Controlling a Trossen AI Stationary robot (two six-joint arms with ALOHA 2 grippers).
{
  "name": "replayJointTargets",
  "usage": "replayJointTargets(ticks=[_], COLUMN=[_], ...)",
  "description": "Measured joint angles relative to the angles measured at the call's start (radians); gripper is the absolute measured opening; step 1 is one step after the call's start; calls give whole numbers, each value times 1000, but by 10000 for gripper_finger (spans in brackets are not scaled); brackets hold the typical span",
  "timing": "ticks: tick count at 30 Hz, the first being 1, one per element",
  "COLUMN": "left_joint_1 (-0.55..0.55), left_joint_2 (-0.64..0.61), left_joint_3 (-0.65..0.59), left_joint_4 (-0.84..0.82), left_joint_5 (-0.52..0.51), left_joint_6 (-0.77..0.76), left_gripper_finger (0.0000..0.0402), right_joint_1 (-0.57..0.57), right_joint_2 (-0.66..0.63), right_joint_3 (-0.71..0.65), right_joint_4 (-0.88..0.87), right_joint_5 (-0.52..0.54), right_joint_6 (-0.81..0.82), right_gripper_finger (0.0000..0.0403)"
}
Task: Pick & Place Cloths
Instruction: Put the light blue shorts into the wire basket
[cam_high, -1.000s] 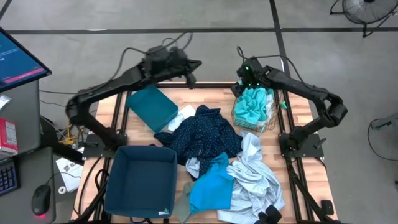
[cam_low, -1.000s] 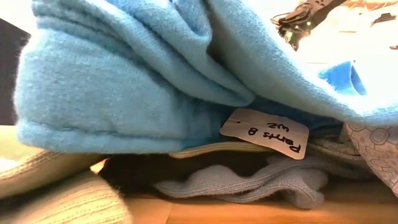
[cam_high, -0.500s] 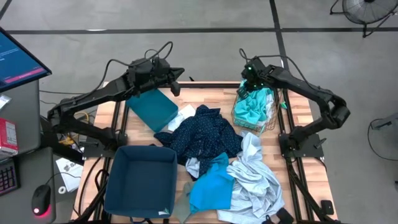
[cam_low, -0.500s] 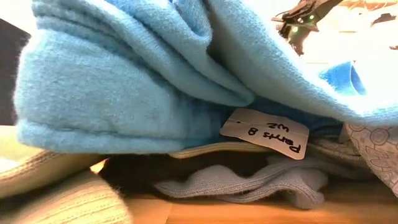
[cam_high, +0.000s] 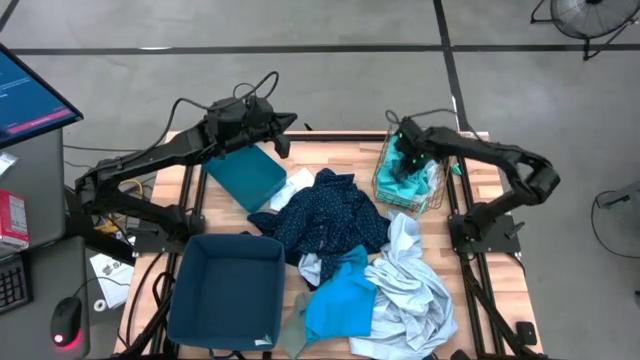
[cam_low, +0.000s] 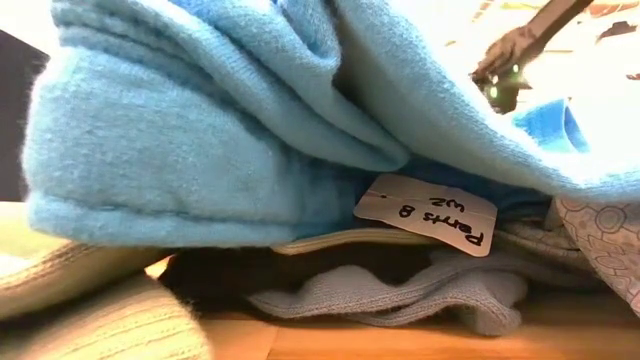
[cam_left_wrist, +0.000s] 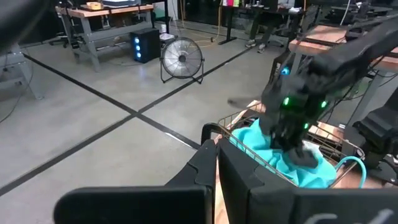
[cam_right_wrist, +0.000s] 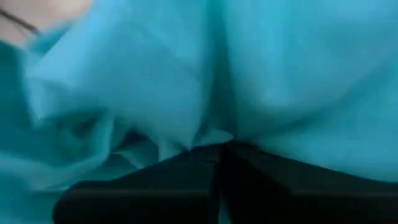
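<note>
Right gripper (cam_high: 408, 160) is down inside the wire-mesh basket (cam_high: 383, 183) at the far right of the table (cam_high: 470, 180), pressed into the turquoise-and-white cloth (cam_high: 400, 185) lying there. In the right wrist view its 2 dark fingers (cam_right_wrist: 186, 180) sit together with turquoise fabric against their tips; whether any cloth is pinched between them cannot be told.

Left gripper (cam_high: 283, 132) hangs over the far left edge of the table, above a tilted dark-blue bin (cam_high: 245, 172), fingers closed together on nothing.

Navy dotted cloth (cam_high: 325, 215) lies mid-table. Bright blue cloth (cam_high: 340, 300) and pale grey-blue cloth (cam_high: 415, 275) lie near right. A 2nd bin (cam_high: 228, 290) sits near left.
</note>
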Motion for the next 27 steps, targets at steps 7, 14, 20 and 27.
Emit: replayJointTargets(ticks=[7,14,20,27], left_joint_1=[-6,-6,-6,-6], left_joint_2=[0,0,0,0], left_joint_3=[0,0,0,0], left_joint_4=[0,1,1,-4], left_joint_5=[0,0,0,60], left_joint_6=[0,-1,4,10], left_gripper_finger=[1,1,10,65], right_joint_1=[-25,-8,-6,7], right_joint_2=[118,125,13,-118], right_joint_3=[-95,-74,6,93], right_joint_4=[102,93,-25,-183], right_joint_5=[-30,-17,-30,-9], right_joint_6=[-1,-3,14,50], right_gripper_finger=[0,2,49,155])
